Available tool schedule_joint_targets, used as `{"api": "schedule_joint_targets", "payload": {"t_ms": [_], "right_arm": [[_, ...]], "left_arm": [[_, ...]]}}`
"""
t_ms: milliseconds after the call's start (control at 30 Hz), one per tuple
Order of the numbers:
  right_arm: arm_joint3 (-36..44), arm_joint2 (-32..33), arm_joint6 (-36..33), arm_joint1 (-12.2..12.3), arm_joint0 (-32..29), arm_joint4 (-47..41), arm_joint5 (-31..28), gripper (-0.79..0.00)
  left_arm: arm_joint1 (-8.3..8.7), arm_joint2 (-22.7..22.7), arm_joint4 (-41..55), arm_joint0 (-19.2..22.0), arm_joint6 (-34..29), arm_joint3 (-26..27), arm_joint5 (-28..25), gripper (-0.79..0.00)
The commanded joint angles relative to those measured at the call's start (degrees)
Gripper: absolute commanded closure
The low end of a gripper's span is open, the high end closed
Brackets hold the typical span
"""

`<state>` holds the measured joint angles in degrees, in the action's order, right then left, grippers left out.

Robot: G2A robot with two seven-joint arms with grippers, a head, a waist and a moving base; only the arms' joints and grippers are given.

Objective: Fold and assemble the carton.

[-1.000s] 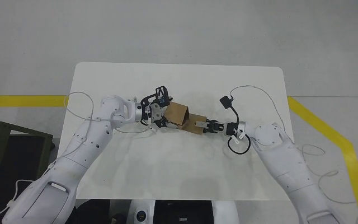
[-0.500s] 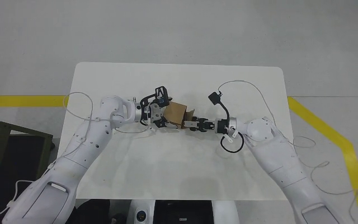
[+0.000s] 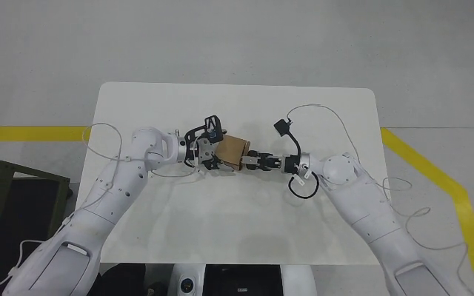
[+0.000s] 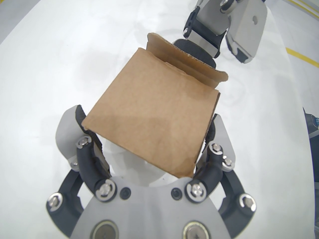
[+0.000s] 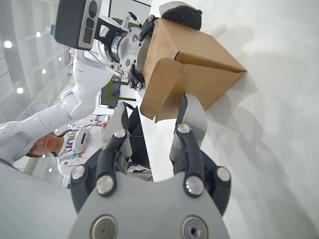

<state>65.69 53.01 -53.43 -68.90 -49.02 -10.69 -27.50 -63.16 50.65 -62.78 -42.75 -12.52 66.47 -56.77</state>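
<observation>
Cardboard carton [image 3: 235, 150] lies at the centre of the table [image 3: 222, 222], its 9 o'clock end between the open fingers of my left gripper [image 3: 209, 153]. My right gripper [image 3: 252, 160], fingers parted, meets the half-folded 3 o'clock flap [image 5: 164, 85]. Closing looks unfinished.

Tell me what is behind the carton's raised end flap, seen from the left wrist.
A dark finger pad of the right gripper sits close behind the flap. The flap covers the pad's lower part, and the carton hides its own inside with closed panels.
</observation>
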Motion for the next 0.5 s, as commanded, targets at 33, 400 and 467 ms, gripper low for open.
{"api": "schedule_joint_targets", "payload": {"t_ms": [33,400,467], "right_arm": [[-1.0,-0.2,0.1,-0.2,0.5,0.0,-0.1,-0.339],[-3.4,-1.1,0.6,-0.9,2.0,0.7,-0.3,-0.302],[-3.8,-1.2,0.6,-0.9,2.4,1.2,-0.1,-0.299]], "left_arm": [[0.0,0.0,0.0,-0.1,-0.2,0.0,-0.1,-0.785],[0.08,0.3,0.1,-0.2,-0.9,-0.1,-0.5,-0.785],[0.07,0.3,0.1,-0.2,-1.1,-0.1,-0.5,-0.785]]}}
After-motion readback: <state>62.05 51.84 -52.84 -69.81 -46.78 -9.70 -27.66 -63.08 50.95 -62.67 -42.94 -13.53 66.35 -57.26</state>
